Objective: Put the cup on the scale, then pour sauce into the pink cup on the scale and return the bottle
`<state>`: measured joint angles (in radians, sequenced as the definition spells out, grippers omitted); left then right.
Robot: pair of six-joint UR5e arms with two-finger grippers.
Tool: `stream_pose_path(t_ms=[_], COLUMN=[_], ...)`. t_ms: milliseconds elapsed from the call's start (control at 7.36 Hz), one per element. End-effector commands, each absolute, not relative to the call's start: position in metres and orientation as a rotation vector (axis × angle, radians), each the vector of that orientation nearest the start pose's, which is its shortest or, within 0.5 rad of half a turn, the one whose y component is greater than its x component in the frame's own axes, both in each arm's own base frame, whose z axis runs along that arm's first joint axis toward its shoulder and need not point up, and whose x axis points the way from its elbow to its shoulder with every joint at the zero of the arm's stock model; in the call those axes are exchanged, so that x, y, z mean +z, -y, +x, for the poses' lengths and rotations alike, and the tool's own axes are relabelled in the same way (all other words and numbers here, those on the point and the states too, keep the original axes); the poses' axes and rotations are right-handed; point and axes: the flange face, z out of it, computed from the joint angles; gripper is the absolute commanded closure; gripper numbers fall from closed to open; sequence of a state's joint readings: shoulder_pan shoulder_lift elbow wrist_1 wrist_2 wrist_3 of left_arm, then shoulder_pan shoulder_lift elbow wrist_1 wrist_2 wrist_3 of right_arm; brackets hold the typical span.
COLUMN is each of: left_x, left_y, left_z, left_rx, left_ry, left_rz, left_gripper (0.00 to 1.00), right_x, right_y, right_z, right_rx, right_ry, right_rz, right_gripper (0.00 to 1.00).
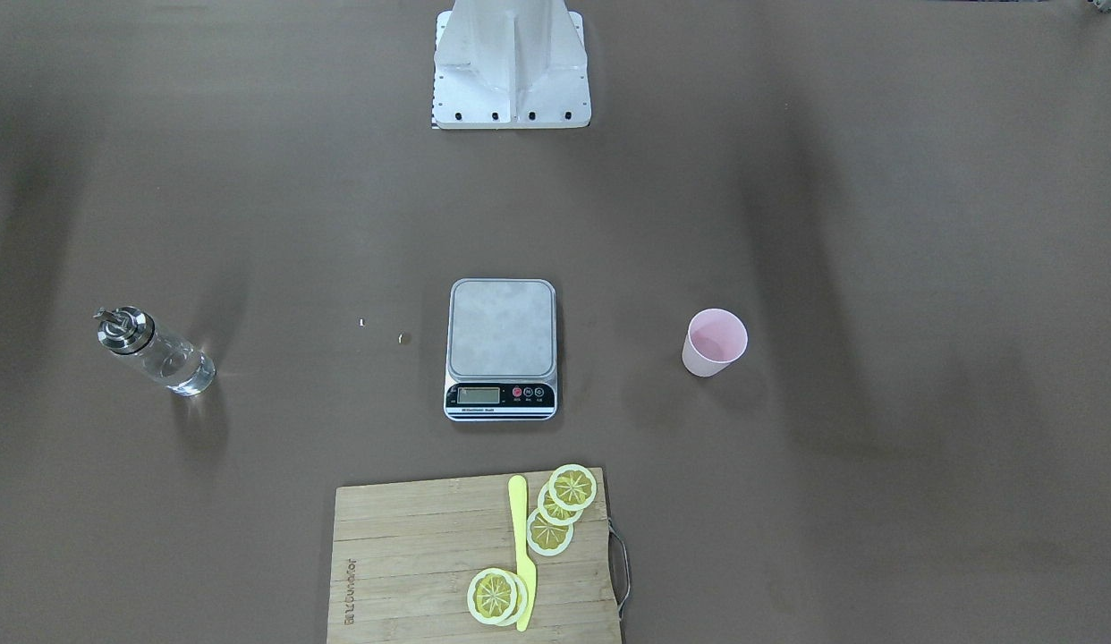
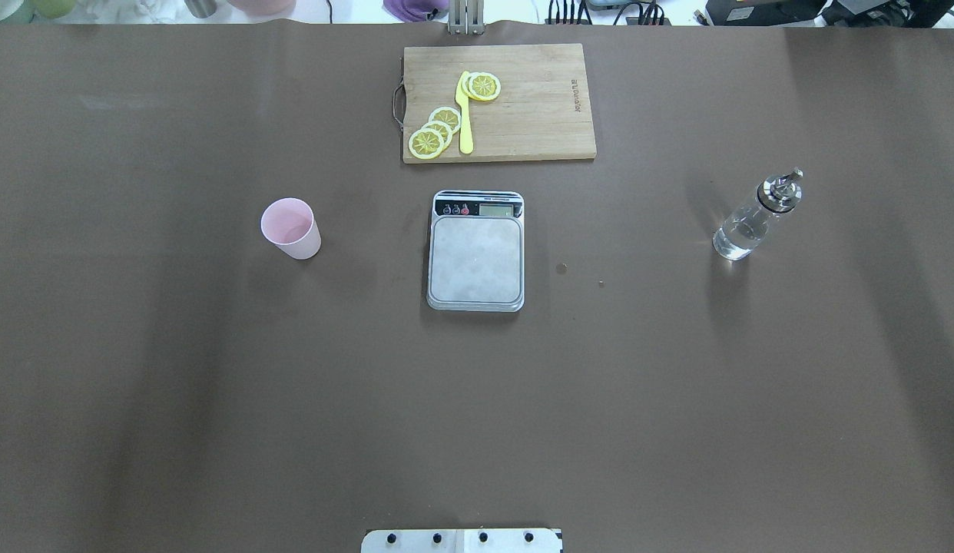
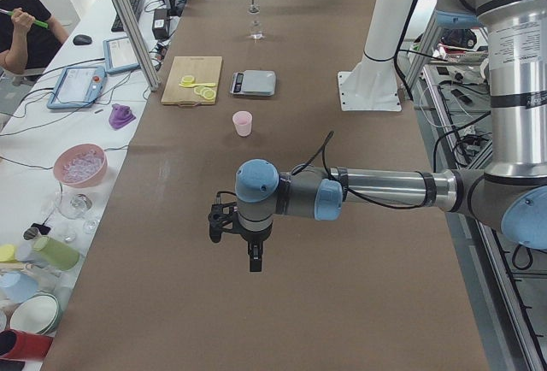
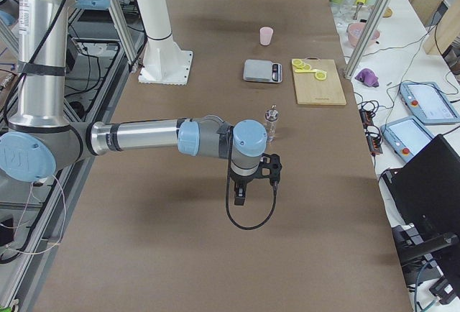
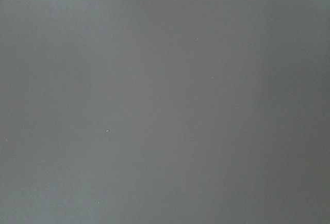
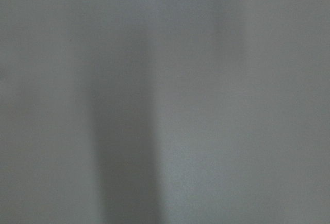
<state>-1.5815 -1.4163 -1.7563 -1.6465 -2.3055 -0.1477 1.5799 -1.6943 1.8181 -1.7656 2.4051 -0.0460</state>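
Cup [image 2: 291, 228], bottle [image 2: 750, 223] flanking scale [image 2: 475, 257], unclear whether left tool [image 3: 255, 262], right tool [image 4: 239, 197] spread

At the centre of the table [image 2: 216, 399], the scale [image 2: 475, 257], display strip turned away from the robot's base [image 2: 462, 540]. Well apart to the robot's left, the cup [image 2: 291, 228], upright; well apart to the right, the bottle [image 2: 753, 219], standing. Beyond the scale, near but not touching, the cutting board [image 2: 546, 115]. On it, a knife [image 2: 465, 127] laid fore and aft, three overlapping lemon slices [image 2: 437, 132] just to its left, seemingly two more lemon slices [image 2: 483, 86] against its far end. Farther out than the cup, the left gripper [image 3: 255, 260] over the table; farther out than the bottle, the right gripper [image 4: 239, 197].
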Motion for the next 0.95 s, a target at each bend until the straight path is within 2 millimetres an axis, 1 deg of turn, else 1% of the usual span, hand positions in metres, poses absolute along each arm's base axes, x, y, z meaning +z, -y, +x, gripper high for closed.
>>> stream_pose_path(t_ms=[0, 136, 408, 543, 679, 815], left_x=[0.623, 0.624, 0.613, 0.615, 0.618, 0.616], left_y=[0.449, 0.452, 0.462, 0.457, 0.456, 0.456], left_z=[-0.071, -0.069, -0.068, -0.069, -0.069, -0.068], left_rx=[-0.102, -0.102, -0.091, -0.095, -0.092, -0.093], left_ry=[-0.741, -0.743, -0.750, -0.753, -0.751, -0.751], left_rz=[0.077, 0.072, 0.094, 0.091, 0.089, 0.088], left_gripper=[0.02, 0.02, 0.02, 0.02, 0.02, 0.02], right_x=[0.609, 0.607, 0.607, 0.605, 0.605, 0.604], right_y=[0.432, 0.433, 0.432, 0.434, 0.435, 0.437], right_z=[0.064, 0.063, 0.063, 0.063, 0.063, 0.063], right_rx=[-0.006, -0.007, -0.008, -0.008, -0.007, -0.009], right_ry=[0.834, 0.840, 0.846, 0.846, 0.848, 0.848], right_rz=[-0.042, -0.039, -0.038, -0.036, -0.035, -0.033], right_gripper=[0.00, 0.00, 0.00, 0.00, 0.00, 0.00])
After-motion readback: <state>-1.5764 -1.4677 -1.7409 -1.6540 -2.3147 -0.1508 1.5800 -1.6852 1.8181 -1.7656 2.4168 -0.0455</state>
